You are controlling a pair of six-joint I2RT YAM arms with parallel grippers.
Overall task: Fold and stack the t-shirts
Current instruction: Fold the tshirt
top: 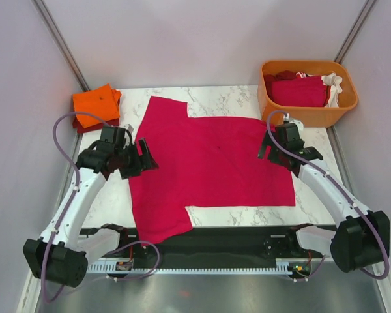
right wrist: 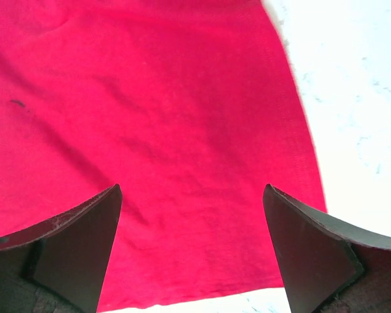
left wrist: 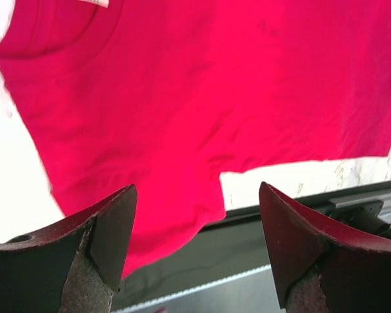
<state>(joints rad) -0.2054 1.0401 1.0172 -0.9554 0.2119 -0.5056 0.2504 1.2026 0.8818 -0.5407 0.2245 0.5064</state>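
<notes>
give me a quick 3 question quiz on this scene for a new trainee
1. True or false: the left end effector and the right end effector are both open, gripping nothing, over the crimson-pink t-shirt.
2. Which two colours of cloth show in the orange tub?
3. Where is the folded orange t-shirt?
A) in the tub
B) at the far left corner of the table
C) on top of the spread shirt

Key: 1 true; 2 dark red and white; 3 B
</notes>
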